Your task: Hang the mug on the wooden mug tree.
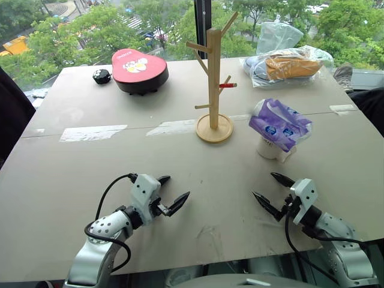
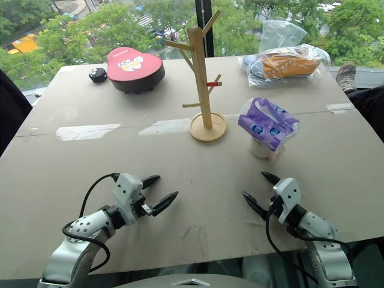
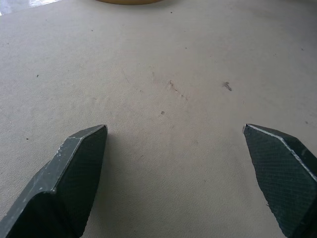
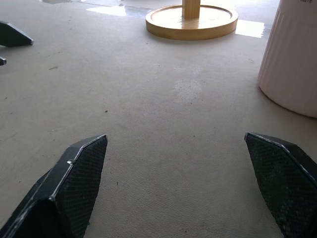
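Note:
The white mug (image 1: 273, 149) stands upright on the table, right of centre, its mouth covered by a purple-and-white tissue pack (image 1: 281, 123) lying on top. Its pale ribbed wall (image 4: 292, 64) shows in the right wrist view. The wooden mug tree (image 1: 213, 78) stands mid-table on its round base (image 4: 191, 21), left of the mug, one peg red-tipped. My left gripper (image 1: 179, 186) hovers open over bare table near the front edge. My right gripper (image 1: 262, 185) is open too, nearer to me than the mug, nothing between its fingers.
A black box with a red lid (image 1: 139, 71) and a small black object (image 1: 101, 75) sit at the back left. Plastic bags (image 1: 288, 63) lie at the back right. Tape strips (image 1: 93, 132) cross the table (image 1: 72, 180). A shoe (image 1: 344, 75) shows at the far right.

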You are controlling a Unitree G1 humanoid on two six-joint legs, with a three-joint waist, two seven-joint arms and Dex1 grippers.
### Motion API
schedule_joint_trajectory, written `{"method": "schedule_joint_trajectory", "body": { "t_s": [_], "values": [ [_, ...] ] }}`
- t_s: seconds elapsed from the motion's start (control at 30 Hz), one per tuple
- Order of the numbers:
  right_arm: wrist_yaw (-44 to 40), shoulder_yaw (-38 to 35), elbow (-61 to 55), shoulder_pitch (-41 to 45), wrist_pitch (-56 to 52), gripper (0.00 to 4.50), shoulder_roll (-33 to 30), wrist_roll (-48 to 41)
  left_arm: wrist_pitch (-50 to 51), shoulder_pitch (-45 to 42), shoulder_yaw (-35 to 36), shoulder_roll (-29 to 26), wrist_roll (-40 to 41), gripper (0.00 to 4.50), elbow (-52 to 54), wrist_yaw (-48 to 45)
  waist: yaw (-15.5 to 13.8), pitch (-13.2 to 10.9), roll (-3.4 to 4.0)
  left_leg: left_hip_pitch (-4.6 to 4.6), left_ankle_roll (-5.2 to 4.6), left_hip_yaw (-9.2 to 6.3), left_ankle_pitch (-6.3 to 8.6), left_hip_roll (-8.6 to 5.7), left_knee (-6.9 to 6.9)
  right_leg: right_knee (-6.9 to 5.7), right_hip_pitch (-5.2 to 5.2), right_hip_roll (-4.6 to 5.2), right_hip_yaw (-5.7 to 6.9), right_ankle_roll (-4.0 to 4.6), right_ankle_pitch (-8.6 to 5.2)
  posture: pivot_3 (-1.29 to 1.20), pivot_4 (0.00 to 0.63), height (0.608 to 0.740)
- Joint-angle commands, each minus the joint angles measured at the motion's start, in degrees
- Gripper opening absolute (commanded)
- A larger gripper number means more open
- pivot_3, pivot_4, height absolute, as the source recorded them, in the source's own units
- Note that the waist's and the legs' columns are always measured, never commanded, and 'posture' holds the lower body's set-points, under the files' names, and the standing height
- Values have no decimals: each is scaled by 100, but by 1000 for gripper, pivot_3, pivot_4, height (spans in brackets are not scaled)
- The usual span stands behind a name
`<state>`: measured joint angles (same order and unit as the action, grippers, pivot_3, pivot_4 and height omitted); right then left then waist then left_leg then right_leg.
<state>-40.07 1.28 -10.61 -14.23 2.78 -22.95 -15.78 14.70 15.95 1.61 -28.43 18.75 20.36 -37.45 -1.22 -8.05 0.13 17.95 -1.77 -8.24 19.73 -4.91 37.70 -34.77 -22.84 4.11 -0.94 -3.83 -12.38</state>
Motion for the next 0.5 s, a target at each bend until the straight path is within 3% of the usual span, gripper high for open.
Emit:
{"method": "schedule_joint_trajectory", "body": {
  "t_s": [0.03,0.5],
  "values": [
    [7,-140,90,-74,-31,4491,-83,-7,113,131,-263,42,-38,4500,-183,-113,0,0,0,0,0,0,0,0,0,0,0,0,0,0,0,0,150,740],
    [-62,-64,-108,-170,71,4491,-281,91,-11,58,-268,92,-35,4500,-337,-230,-38,0,2,0,-1,0,-1,-1,0,-1,0,0,1,0,0,0,150,740]
  ]
}}
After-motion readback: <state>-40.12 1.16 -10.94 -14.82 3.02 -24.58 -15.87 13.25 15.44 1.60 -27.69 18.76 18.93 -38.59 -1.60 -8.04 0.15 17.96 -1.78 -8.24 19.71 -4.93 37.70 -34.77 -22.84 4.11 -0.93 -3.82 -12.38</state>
